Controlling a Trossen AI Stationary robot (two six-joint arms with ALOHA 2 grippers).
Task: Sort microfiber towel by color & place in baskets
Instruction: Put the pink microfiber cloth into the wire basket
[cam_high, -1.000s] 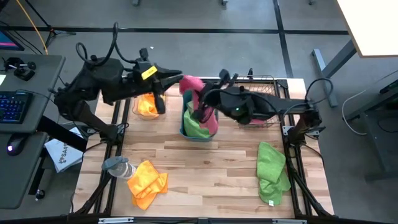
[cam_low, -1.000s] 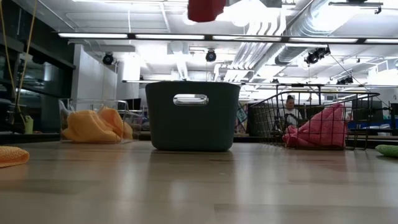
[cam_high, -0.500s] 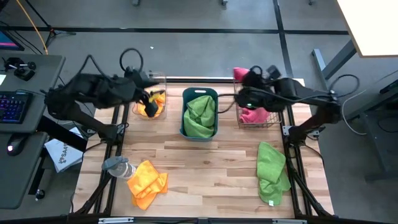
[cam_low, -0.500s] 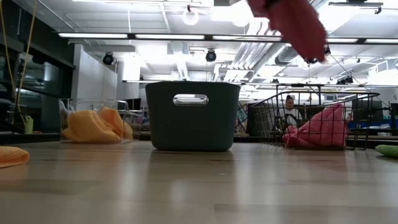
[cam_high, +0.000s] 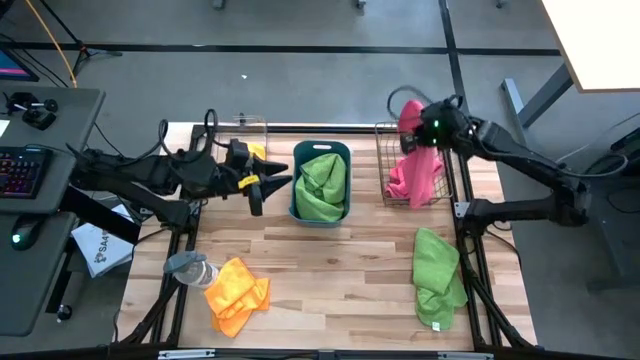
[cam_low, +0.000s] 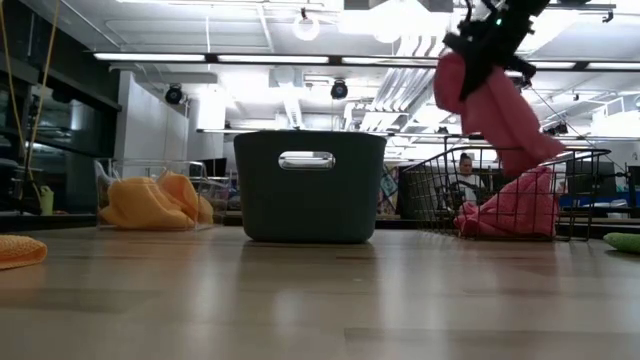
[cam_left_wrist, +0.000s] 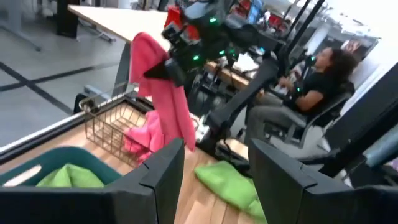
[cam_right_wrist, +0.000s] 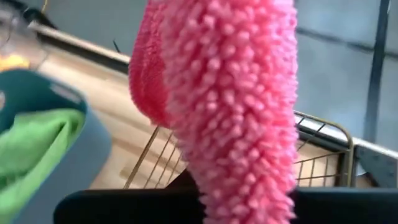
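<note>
Ceiling strip lights (cam_low: 300, 57) illuminate the scene brightly and evenly, with soft shadows only. The fluffy pink microfiber towel (cam_right_wrist: 230, 93) appears blurred at close range in the right wrist view. The light wooden worktop (cam_low: 300, 300) is out of focus along its near edge.

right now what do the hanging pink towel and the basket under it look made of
The pink towel in the right gripper looks like chenille microfiber: matte, covered in soft nubby tufts. The basket below looks like thin metal wire, an open grid with a dull brassy sheen, perhaps coated.

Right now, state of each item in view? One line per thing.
right gripper: shut on pink towel, which hangs over wire basket
left gripper: open, empty, between clear bin and teal tub
wire basket: holds another pink towel
teal tub: holds green towel
clear bin: holds orange towel
loose green towel: on table
loose orange towel: on table
</note>
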